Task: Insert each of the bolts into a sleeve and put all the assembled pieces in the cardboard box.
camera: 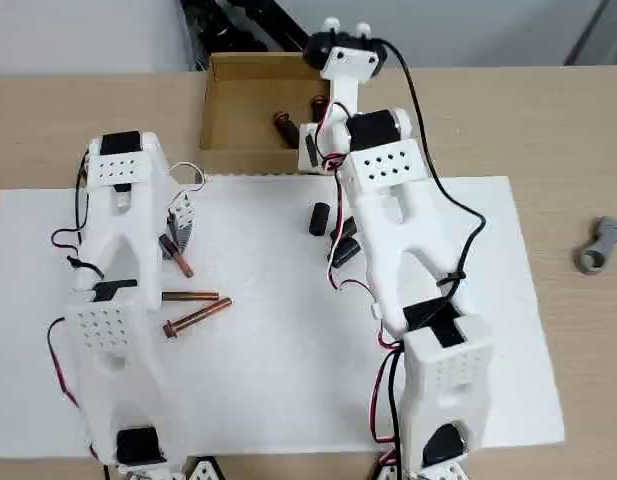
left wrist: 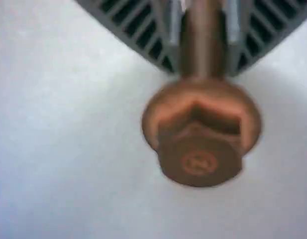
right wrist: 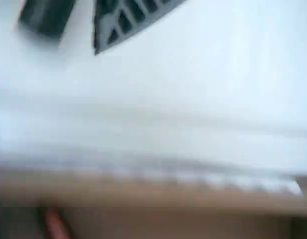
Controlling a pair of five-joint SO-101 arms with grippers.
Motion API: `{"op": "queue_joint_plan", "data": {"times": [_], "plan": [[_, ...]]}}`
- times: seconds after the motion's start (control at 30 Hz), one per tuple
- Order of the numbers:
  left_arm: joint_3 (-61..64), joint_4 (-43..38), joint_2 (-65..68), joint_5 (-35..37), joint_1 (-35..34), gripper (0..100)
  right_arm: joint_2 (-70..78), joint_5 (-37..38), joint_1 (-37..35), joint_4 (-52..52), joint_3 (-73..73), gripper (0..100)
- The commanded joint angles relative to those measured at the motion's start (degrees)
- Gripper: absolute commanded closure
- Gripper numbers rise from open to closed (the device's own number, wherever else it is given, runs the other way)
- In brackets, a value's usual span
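Observation:
My left gripper [camera: 176, 238] is shut on a copper bolt [camera: 176, 257] at the left of the white mat [camera: 268, 390]. In the left wrist view the bolt's hex head [left wrist: 200, 137] hangs just over the mat, its shank clamped in that gripper [left wrist: 203, 45]. Two more bolts [camera: 195, 297] [camera: 198, 316] lie side by side on the mat. Three black sleeves [camera: 319, 218] [camera: 343, 245] rest near the mat's middle. My right gripper [camera: 313, 147] sits at the front wall of the cardboard box [camera: 233, 150]. Two assembled pieces [camera: 286, 128] [camera: 318, 104] lie inside the box.
A grey part [camera: 598, 245] lies on the bare table at the far right. The right arm stretches from the front edge across the mat's right half. In the right wrist view a black sleeve [right wrist: 44, 17] and the box's edge [right wrist: 143, 191] appear.

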Motion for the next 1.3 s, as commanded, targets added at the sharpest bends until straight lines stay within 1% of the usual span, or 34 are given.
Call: {"op": "queue_joint_plan", "data": {"times": [0.0, 0.1, 0.17, 0.33, 0.5, 0.57, 0.63, 0.77, 0.87, 1.07, 1.27], "plan": [[-2.07, 0.88, -3.60, -7.03, -1.05, 99, -3.47, -5.36, -0.57, 4.26, -3.16, 81.1], [-2.68, 0.88, -8.00, -12.13, 0.88, 99, -2.86, -6.77, -0.57, 5.32, -3.16, 81.1], [-2.33, 0.88, -12.13, -14.59, 2.20, 99, -1.45, -6.42, -0.84, 5.32, -3.16, 81.1], [-2.24, 0.88, -25.76, -18.99, 3.96, 99, 2.95, -6.68, -4.26, 5.32, -3.16, 80.9], [-1.98, 0.88, -37.98, -24.70, 3.52, 99, 6.46, -7.21, -5.58, 5.23, -3.16, 80.9], [-0.22, 0.88, -42.11, -25.85, 3.43, 99, 7.52, -9.49, -5.32, 5.49, -3.16, 80.9], [2.77, 0.88, -45.89, -26.46, 3.43, 99, 8.13, -10.73, -5.23, 6.11, -3.16, 80.9], [9.19, 0.79, -51.43, -26.90, 3.43, 99, 7.87, -10.81, -5.14, 6.20, -3.25, 80.9], [11.74, 0.79, -54.42, -26.90, 2.46, 99, 6.37, -10.81, -4.44, 6.29, -3.43, 80.9], [13.23, 0.79, -55.82, -26.99, -1.14, 99, 6.55, -10.90, -3.12, 7.78, -3.34, 80.9], [15.34, 0.79, -56.18, -26.81, -1.76, 99, 12.88, -10.73, -3.03, 3.38, -3.34, 80.9]]}}
